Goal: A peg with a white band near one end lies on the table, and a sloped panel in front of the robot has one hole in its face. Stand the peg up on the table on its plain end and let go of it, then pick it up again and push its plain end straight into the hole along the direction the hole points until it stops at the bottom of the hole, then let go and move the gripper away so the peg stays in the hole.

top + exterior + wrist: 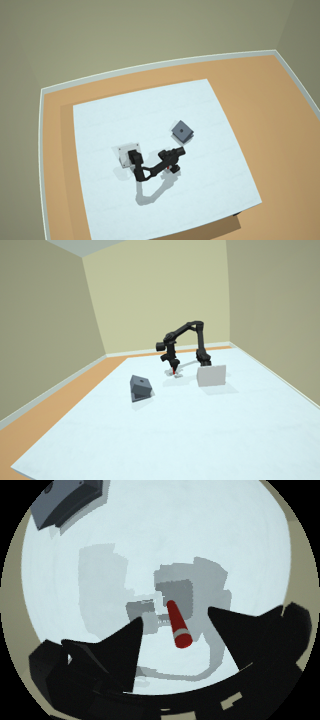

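The red peg [168, 167] [173, 372] [175, 617] stands on the table on its plain end, with its white band [180, 632] near the top. My gripper [174, 369] [176, 615] is open and points down over the peg. In the wrist view the peg is between the two fingers, with a gap on each side. In the exterior view a finger hides part of the peg. The grey sloped panel [186, 134] [140, 390] [70, 504] has one empty hole [181, 130] [141, 381] in its face.
The pale base plate [124, 152] [212, 376] of the arm is to the left of the gripper in the top view. The panel block stands on the white table [144, 113] [165, 431], away from the peg. The arm's shadow falls around the peg.
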`<state>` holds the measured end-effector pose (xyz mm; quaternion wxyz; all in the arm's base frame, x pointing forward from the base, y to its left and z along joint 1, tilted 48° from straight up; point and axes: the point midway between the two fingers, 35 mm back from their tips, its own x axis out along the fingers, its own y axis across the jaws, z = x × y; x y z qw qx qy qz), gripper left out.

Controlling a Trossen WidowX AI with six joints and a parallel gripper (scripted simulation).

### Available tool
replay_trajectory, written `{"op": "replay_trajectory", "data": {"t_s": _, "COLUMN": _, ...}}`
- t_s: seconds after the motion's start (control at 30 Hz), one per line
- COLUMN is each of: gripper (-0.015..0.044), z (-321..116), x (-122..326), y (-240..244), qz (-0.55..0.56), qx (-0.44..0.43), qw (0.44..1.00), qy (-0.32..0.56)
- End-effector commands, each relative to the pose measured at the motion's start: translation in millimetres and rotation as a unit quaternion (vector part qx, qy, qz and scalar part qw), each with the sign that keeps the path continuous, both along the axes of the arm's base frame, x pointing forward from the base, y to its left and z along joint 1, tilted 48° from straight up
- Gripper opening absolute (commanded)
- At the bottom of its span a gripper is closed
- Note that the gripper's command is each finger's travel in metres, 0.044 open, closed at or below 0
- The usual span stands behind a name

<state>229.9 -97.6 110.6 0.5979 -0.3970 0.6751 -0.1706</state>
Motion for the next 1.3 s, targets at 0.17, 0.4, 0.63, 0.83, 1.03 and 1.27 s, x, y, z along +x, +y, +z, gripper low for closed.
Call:
{"op": "replay_trajectory", "data": {"t_s": 0.17, "gripper": 0.0177, "z": 0, "x": 0, "y": 0, "qz": -0.001, "qx": 0.000, "qw": 1.000, "qy": 0.000}}
{"op": "replay_trajectory", "data": {"t_s": 0.4, "gripper": 0.0033, "z": 0, "x": 0, "y": 0, "qz": -0.001, "qx": 0.000, "qw": 1.000, "qy": 0.000}}
{"op": "replay_trajectory", "data": {"t_s": 0.63, "gripper": 0.0000, "z": 1, "x": 0, "y": 1, "qz": -0.001, "qx": 0.001, "qw": 1.000, "qy": 0.000}}
{"op": "replay_trajectory", "data": {"t_s": 0.83, "gripper": 0.0000, "z": 9, "x": 2, "y": 13, "qz": 0.000, "qx": 0.003, "qw": 1.000, "qy": 0.001}}
{"op": "replay_trajectory", "data": {"t_s": 1.03, "gripper": 0.0000, "z": 23, "x": 2, "y": 30, "qz": 0.001, "qx": 0.005, "qw": 1.000, "qy": 0.003}}
{"op": "replay_trajectory", "data": {"t_s": 1.27, "gripper": 0.0000, "z": 39, "x": 2, "y": 50, "qz": 0.001, "qx": 0.003, "qw": 1.000, "qy": 0.005}}
